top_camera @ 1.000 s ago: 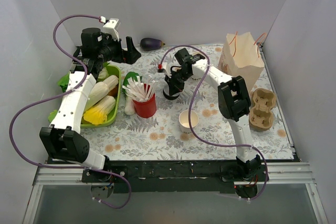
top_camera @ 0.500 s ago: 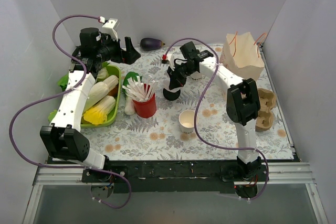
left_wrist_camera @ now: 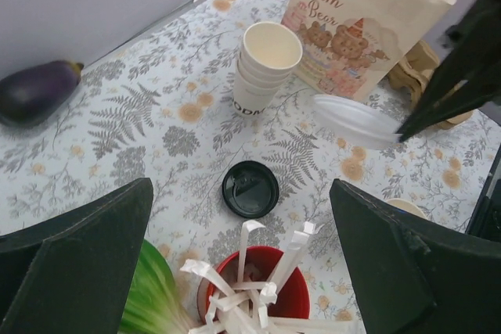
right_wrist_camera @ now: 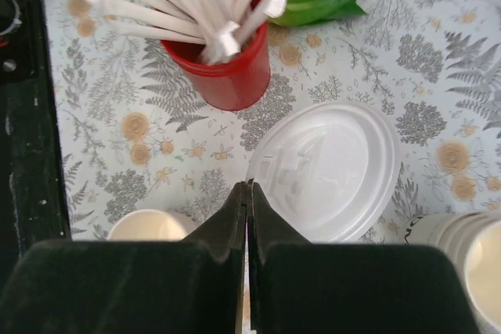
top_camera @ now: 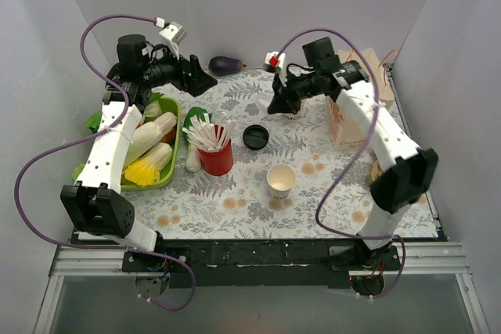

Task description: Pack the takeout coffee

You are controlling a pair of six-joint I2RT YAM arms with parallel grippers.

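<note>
The right fingers (right_wrist_camera: 247,187) are clenched on the rim of a white lid (right_wrist_camera: 329,170), pinching it at its near edge so that the disc sticks out ahead of the tips. The lid hangs in the air above the desk (top_camera: 235,209) and touches nothing else.

The paper cup (top_camera: 281,180) is well apart from these fingers, on the side toward the arm bases. It stands upright on the desk, open at the top with no lid on it. In the right wrist view its rim (right_wrist_camera: 149,226) shows low on the left of the fingers.

A stack of cups (left_wrist_camera: 266,68) stands just beside the held lid, low on the right of the fingers in the right wrist view. A paper bag (left_wrist_camera: 368,21) stands to the right of the stack. A black lid (top_camera: 255,137) lies flat on the desk, lower than the fingers and between them and the paper cup. Farther out past the fingertips stands a red cup (right_wrist_camera: 223,76) full of wrapped straws.

The left fingers (top_camera: 197,77) are released, spread wide and gripping nothing. They hover at the far left of the desk, with an eggplant (top_camera: 226,64) just beside them.
</note>
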